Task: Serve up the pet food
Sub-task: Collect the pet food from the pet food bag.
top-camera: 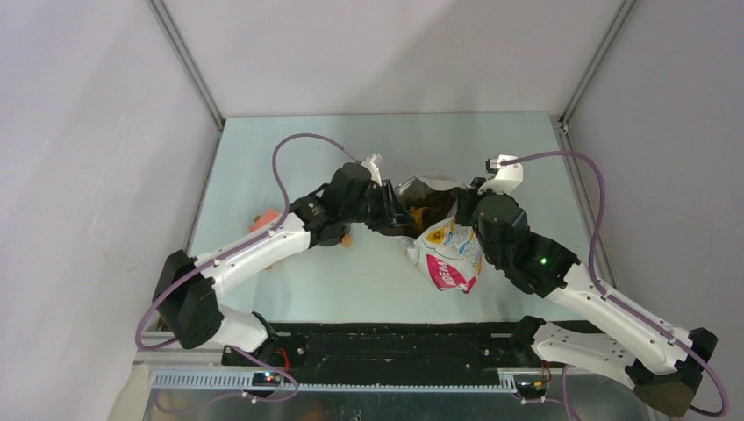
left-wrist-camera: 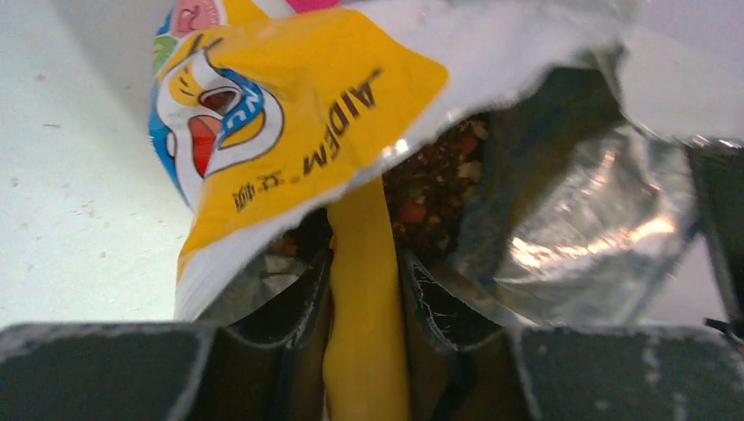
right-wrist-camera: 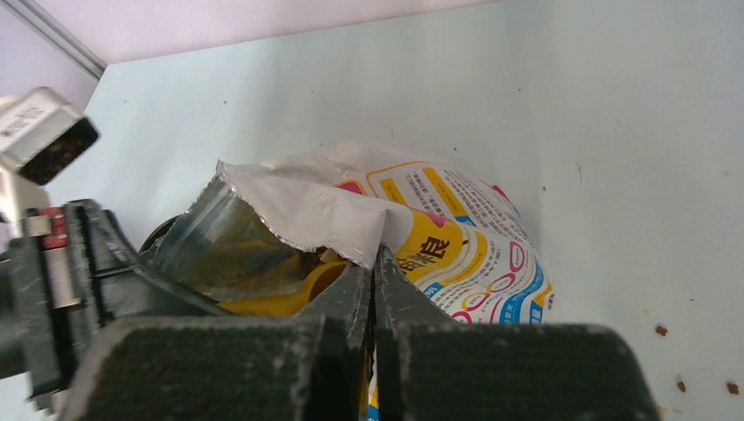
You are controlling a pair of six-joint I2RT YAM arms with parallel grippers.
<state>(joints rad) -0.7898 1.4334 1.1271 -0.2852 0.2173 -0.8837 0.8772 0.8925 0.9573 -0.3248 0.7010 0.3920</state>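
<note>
The white-yellow printed bag (top-camera: pixel 449 253) lies in the middle of the table with its foil mouth open toward the back. The pet food (left-wrist-camera: pixel 434 180) shows as brown bits deep inside that mouth. My left gripper (left-wrist-camera: pixel 364 263) is shut on the handle of the yellow scoop (left-wrist-camera: pixel 361 316), which reaches into the bag. My right gripper (right-wrist-camera: pixel 375 259) is shut on the torn upper edge of the bag (right-wrist-camera: pixel 465 237) and holds the mouth open. The scoop (right-wrist-camera: pixel 281 296) shows yellow inside the foil. From above, the left gripper (top-camera: pixel 397 216) and right gripper (top-camera: pixel 462 209) meet at the bag's mouth.
A small salmon-coloured object (top-camera: pixel 264 219) lies left of the left arm, partly hidden by it. A few loose kibble bits (right-wrist-camera: pixel 660 331) lie on the table right of the bag. Enclosure walls stand close on the left, right and back.
</note>
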